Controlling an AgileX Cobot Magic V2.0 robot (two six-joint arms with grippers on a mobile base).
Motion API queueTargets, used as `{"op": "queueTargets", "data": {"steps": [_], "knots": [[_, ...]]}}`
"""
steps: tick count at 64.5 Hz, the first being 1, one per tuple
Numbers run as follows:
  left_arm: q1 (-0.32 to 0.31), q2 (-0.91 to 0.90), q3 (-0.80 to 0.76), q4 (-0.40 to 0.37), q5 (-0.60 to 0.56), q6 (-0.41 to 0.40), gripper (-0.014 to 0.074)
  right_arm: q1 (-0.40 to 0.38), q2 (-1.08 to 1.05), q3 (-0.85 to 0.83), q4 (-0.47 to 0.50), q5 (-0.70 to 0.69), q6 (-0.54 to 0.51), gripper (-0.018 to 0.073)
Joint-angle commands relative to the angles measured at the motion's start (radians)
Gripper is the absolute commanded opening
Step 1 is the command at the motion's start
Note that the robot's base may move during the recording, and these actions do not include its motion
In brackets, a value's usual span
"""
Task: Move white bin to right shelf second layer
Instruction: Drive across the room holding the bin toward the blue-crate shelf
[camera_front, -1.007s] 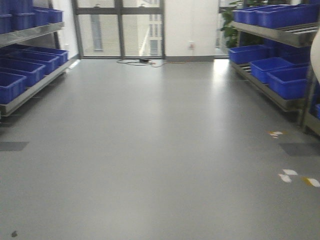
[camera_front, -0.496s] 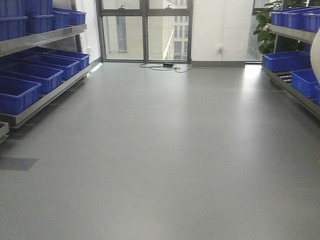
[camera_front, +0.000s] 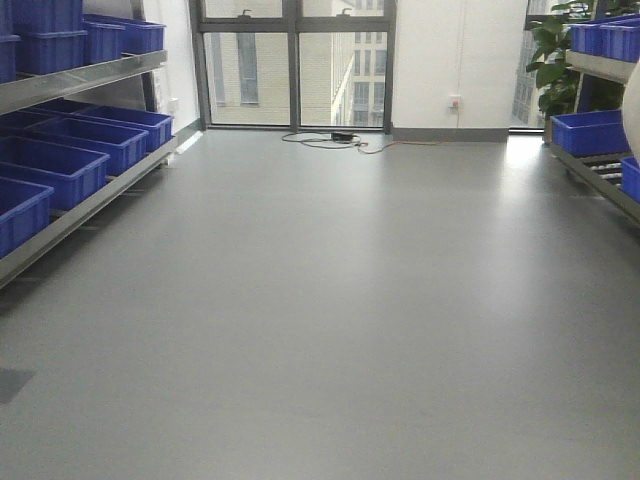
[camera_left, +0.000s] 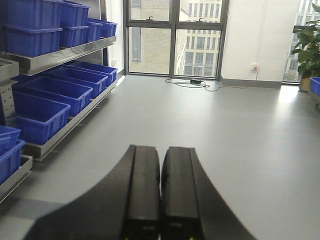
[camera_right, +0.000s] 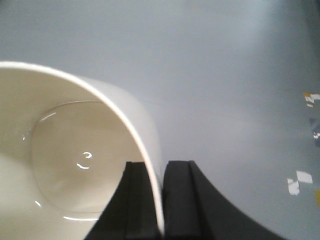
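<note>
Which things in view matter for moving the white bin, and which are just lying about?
Job: white bin; right gripper, shut on its wall; right shelf.
Lying about: blue crates; left shelf; floor cable; plant; left gripper, shut and empty.

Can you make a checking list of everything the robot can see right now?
Surface: grey floor, shiny.
Job's things: white bin held up, empty; right shelf off to the side, holding blue crates.
Clutter: tape scraps on the floor.
Grippers: right gripper jaws clamped on the bin's wall; left gripper jaws shut, empty.
Cables: black cable by the window.
Surroundings: left shelf of blue crates, potted plant.
</note>
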Motion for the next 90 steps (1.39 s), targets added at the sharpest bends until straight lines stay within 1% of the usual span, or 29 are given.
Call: {"op": "queueTargets", "data": {"steps": [1, 90], "knots": [[-0.002, -0.019, 0.027, -0.01, -0.082, -0.004, 0.0085, -0.005, 0.001, -0.028, 0.009, -0.088, -0.004, 0.0054], [-0.002, -0.017, 0.027, -0.01, -0.082, -0.004, 0.0085, -0.005, 0.001, -0.028, 0.009, -0.086, -0.004, 0.0054]]}}
